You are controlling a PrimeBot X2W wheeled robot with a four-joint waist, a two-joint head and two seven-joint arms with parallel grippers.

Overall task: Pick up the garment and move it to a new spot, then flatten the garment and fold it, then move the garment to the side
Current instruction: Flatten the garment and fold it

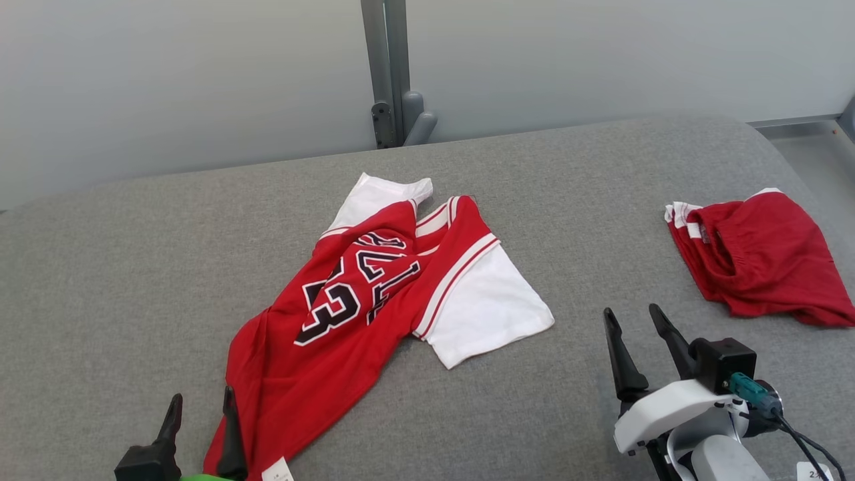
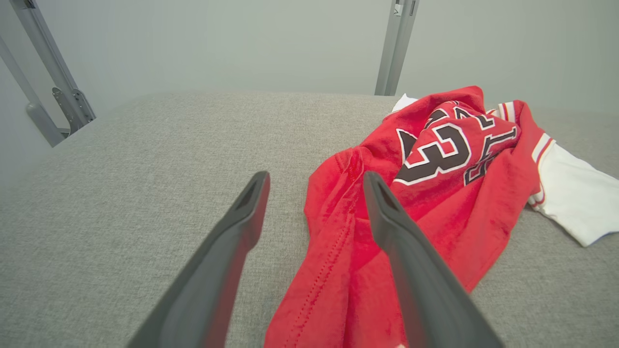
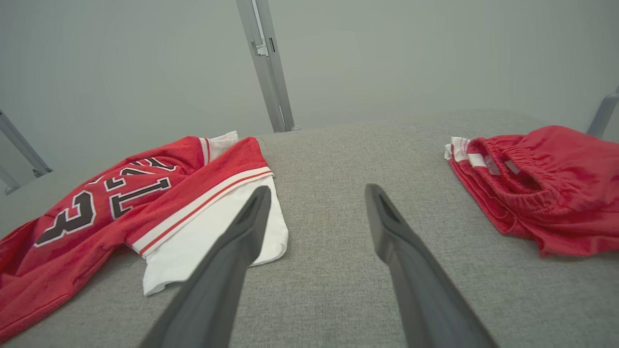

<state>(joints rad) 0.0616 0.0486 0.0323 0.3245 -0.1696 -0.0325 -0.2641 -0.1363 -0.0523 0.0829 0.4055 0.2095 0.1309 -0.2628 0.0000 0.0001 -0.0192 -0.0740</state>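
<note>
At seven o'clock in the head view the left gripper (image 1: 202,399) stands wide open and empty at the hem of the crumpled red jersey (image 1: 354,314), which sprawls up toward the centre of the grey padded surface (image 1: 133,267). At four o'clock the right gripper (image 1: 631,312) is also agape and empty. A hem pinch may catch one layer only, dragging twists along; the red shorts (image 1: 761,254) at three o'clock could crowd any rightward placement.

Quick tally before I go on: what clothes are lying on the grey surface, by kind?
Jersey: 1
Shorts: 1
Total: 2
</note>
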